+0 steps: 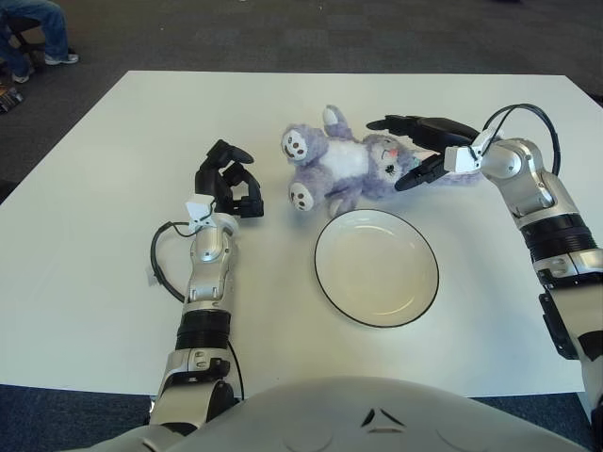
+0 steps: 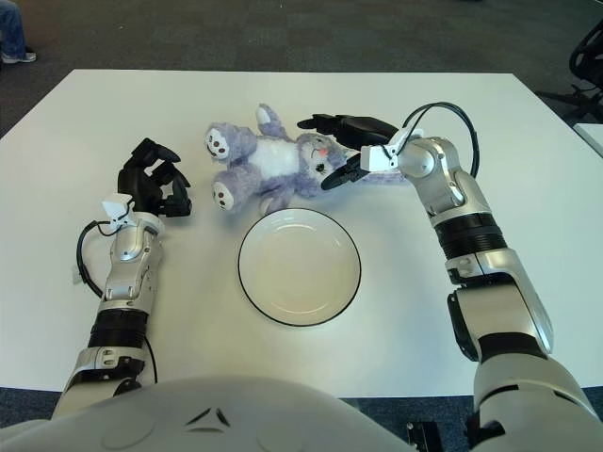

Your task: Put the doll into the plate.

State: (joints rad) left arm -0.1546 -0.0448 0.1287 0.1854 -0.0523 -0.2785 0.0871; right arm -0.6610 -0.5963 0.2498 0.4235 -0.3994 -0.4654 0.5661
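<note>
Reaching right hand (image 1: 419, 151) had fingers spread around doll's head, not closed. Doll (image 1: 344, 162) lay on table (image 1: 85, 235), just beyond empty plate (image 1: 376, 267). Left hand (image 1: 229, 184) curled, holding nothing, left of doll.

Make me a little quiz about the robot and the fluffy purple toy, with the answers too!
1. True or false: the doll is already lying in the plate.
2. Which hand is at the doll's head: A) the left hand, B) the right hand?
3. Fill in: the plate sits on the white ____, nearer the robot than the doll.

Key:
1. False. The doll lies on the table just beyond the plate, and the plate holds nothing.
2. B. Its fingers are spread around the doll's head, not closed on it. The left hand, curled, shows left of the doll.
3. table
</note>
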